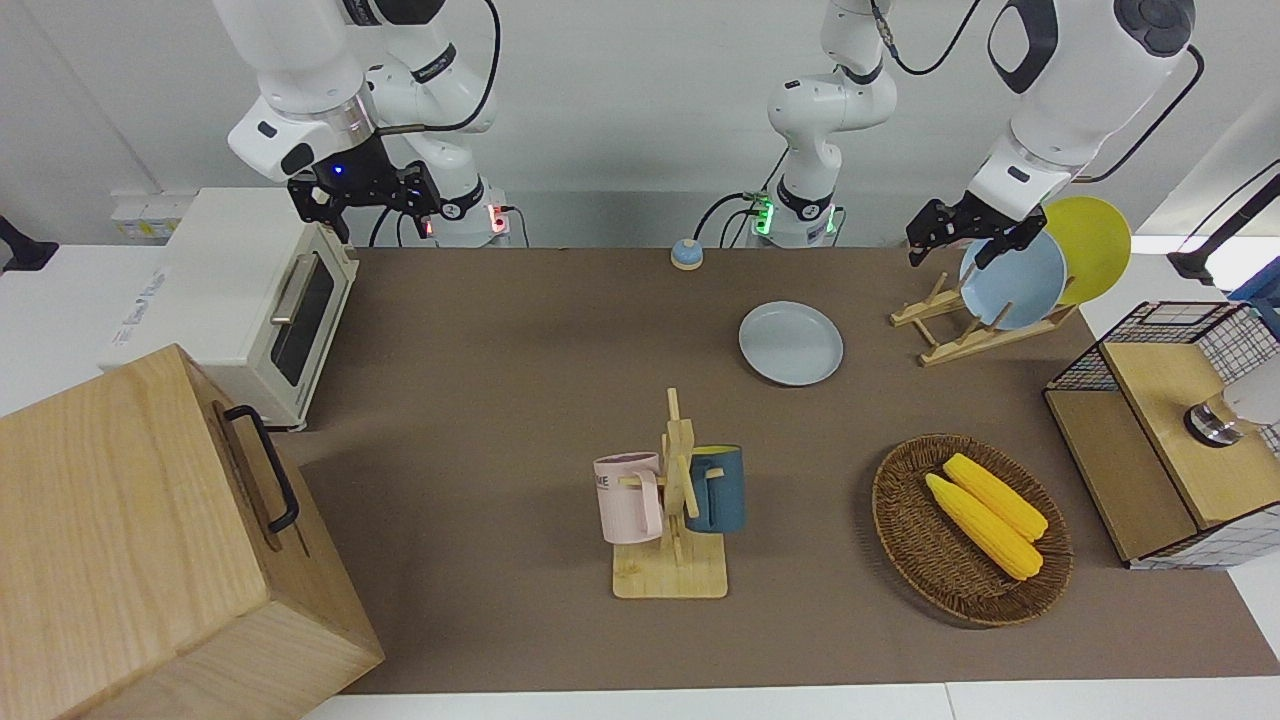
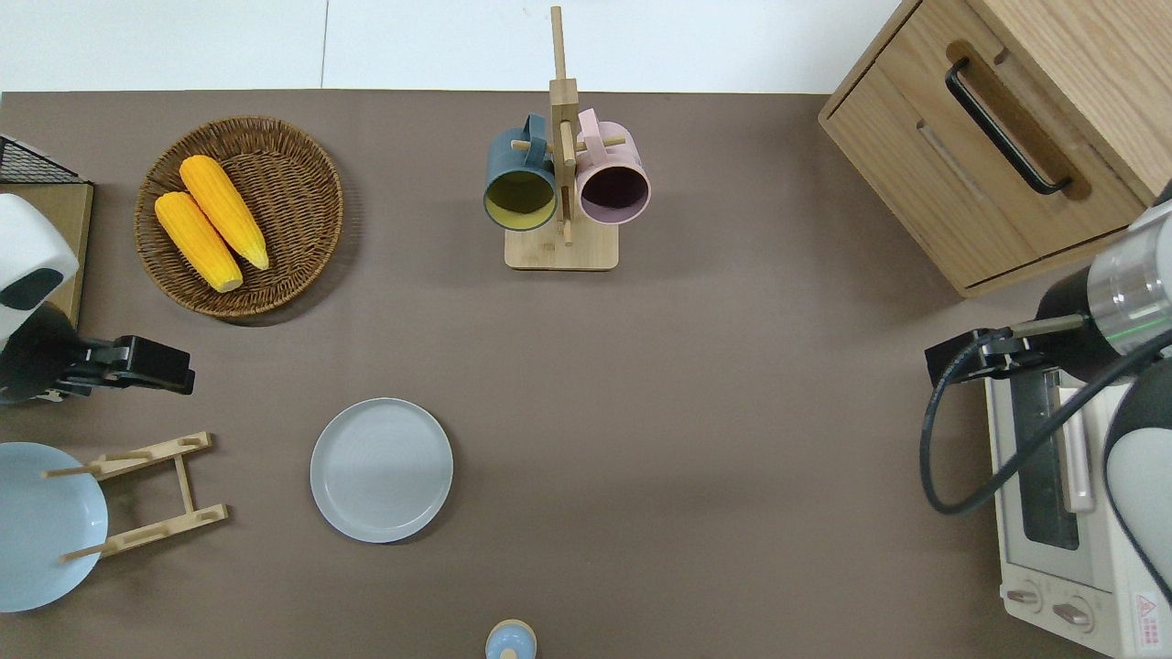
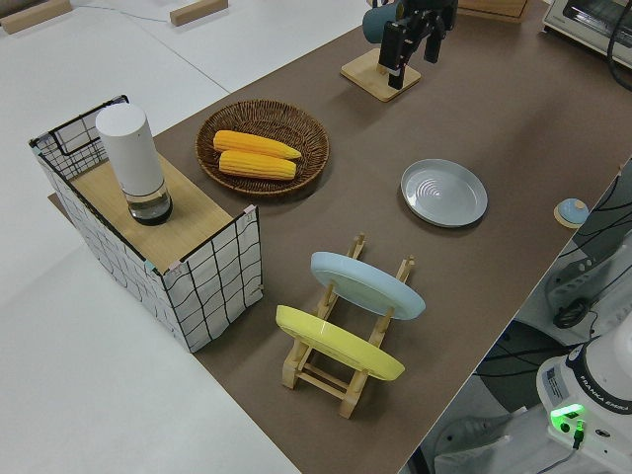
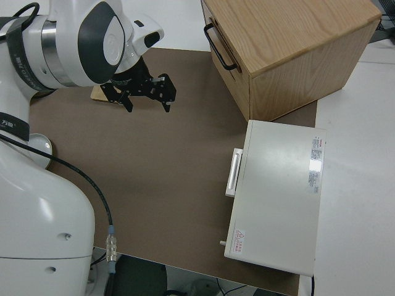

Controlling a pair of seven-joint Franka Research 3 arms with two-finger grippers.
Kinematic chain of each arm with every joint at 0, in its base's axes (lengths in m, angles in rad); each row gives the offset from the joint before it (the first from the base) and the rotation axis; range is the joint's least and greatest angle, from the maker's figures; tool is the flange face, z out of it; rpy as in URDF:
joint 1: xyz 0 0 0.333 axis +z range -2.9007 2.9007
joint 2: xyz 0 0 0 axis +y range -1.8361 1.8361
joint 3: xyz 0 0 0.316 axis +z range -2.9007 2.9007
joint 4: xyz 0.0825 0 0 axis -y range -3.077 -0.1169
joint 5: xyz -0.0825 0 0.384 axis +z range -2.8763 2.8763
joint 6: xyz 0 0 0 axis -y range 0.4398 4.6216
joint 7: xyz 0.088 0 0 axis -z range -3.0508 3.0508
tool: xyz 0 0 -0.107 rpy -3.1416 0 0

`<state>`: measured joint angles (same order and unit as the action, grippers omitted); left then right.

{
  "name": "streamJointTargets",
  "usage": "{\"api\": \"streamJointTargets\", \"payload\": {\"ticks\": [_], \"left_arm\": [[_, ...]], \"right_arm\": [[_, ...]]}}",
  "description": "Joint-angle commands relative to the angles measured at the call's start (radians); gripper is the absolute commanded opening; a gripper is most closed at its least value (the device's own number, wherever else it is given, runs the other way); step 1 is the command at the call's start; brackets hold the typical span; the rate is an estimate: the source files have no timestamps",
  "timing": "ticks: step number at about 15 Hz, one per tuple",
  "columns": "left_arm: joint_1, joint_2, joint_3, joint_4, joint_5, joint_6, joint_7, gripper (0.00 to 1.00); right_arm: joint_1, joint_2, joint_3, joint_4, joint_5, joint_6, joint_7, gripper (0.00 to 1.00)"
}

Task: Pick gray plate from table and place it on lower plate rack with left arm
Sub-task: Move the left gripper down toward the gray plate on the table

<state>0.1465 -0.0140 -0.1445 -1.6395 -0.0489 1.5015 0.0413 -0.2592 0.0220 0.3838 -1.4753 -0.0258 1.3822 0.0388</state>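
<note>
The gray plate (image 1: 790, 343) lies flat on the brown table, also seen in the overhead view (image 2: 381, 469) and the left side view (image 3: 443, 193). The lower plate rack (image 1: 925, 312) (image 2: 109, 468) (image 3: 341, 380) stands beside it toward the left arm's end. It holds a light blue plate (image 1: 1012, 280) and a yellow plate (image 1: 1092, 245). Its slots nearest the gray plate are free. My left gripper (image 1: 950, 240) (image 2: 186, 377) (image 3: 408, 51) is open and empty, in the air over bare table between the rack and the wicker basket. My right gripper (image 1: 368, 205) (image 4: 148, 102) is open and parked.
A wicker basket (image 1: 905, 540) (image 2: 302, 165) holds two corn cobs. A mug tree (image 1: 672, 575) with two mugs stands mid-table. A wire basket (image 1: 1150, 330), a toaster oven (image 1: 250, 300), a wooden cabinet (image 1: 150, 540) and a small blue knob (image 1: 686, 254) are at the edges.
</note>
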Motion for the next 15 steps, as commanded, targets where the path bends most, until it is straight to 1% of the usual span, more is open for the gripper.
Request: {"api": "streamJointTargets", "payload": {"ticks": [1, 3, 6, 7, 8, 9, 13, 15], "left_arm": [[-0.010, -0.043, 0.002, -0.068, 0.020, -0.011, -0.041, 0.99], [-0.010, -0.078, 0.000, -0.123, 0.018, 0.005, -0.043, 0.99], [-0.010, -0.093, 0.000, -0.167, 0.015, 0.019, -0.043, 0.99], [-0.010, -0.099, 0.000, -0.190, 0.012, 0.041, -0.043, 0.99], [-0.010, -0.112, 0.000, -0.227, 0.009, 0.075, -0.043, 0.99], [-0.010, -0.135, 0.000, -0.296, 0.001, 0.145, -0.043, 0.99], [-0.010, -0.201, 0.000, -0.501, -0.026, 0.349, -0.043, 0.99], [-0.013, -0.219, -0.001, -0.578, -0.031, 0.419, -0.043, 0.99]], "right_arm": [[-0.023, -0.002, 0.021, 0.006, -0.006, -0.011, 0.012, 0.983], [-0.023, -0.002, 0.021, 0.007, -0.006, -0.011, 0.012, 0.983], [-0.023, -0.002, 0.021, 0.007, -0.006, -0.011, 0.012, 0.983], [-0.023, -0.002, 0.021, 0.007, -0.006, -0.011, 0.012, 0.983], [-0.023, -0.002, 0.020, 0.007, -0.006, -0.011, 0.012, 0.983], [-0.023, -0.002, 0.021, 0.007, -0.006, -0.011, 0.012, 0.983], [-0.023, -0.002, 0.021, 0.007, -0.006, -0.011, 0.012, 0.983], [-0.023, -0.002, 0.021, 0.007, -0.006, -0.011, 0.012, 0.983]]}}
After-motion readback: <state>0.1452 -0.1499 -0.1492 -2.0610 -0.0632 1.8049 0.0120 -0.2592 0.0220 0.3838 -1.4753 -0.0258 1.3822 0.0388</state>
